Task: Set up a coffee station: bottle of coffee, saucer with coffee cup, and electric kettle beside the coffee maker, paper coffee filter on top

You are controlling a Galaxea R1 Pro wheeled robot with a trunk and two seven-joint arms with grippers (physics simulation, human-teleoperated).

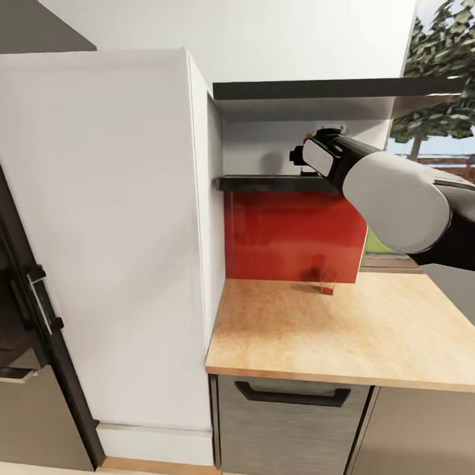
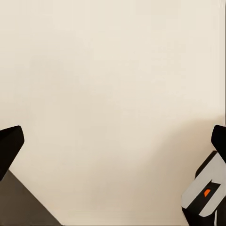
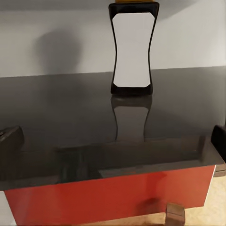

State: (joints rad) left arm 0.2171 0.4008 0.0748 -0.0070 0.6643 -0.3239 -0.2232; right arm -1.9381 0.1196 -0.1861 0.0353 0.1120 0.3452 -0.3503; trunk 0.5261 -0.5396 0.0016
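Observation:
The bottle of coffee (image 3: pixel 132 49) stands upright on the dark kitchen shelf (image 3: pixel 70 122), with a dark waisted body, a white label and a yellow cap at the frame's edge. My right gripper (image 3: pixel 113 139) faces it from short of the shelf's front edge, open, with nothing between its fingertips (image 3: pixel 10 137). In the head view my right arm (image 1: pixel 389 191) reaches up to that shelf (image 1: pixel 270 183) and covers the bottle. My left gripper (image 2: pixel 113 141) is open and empty before a plain beige surface. The wood-grain countertop (image 1: pixel 369 330) lies below the shelf.
A tall white cabinet (image 1: pixel 105 231) stands left of the shelf niche, with a dark oven (image 1: pixel 20 310) further left. A red backsplash (image 1: pixel 290 234) sits under the shelf. A small clear glass (image 1: pixel 327 281) stands on the countertop by it. A drawer handle (image 1: pixel 292 396) is below.

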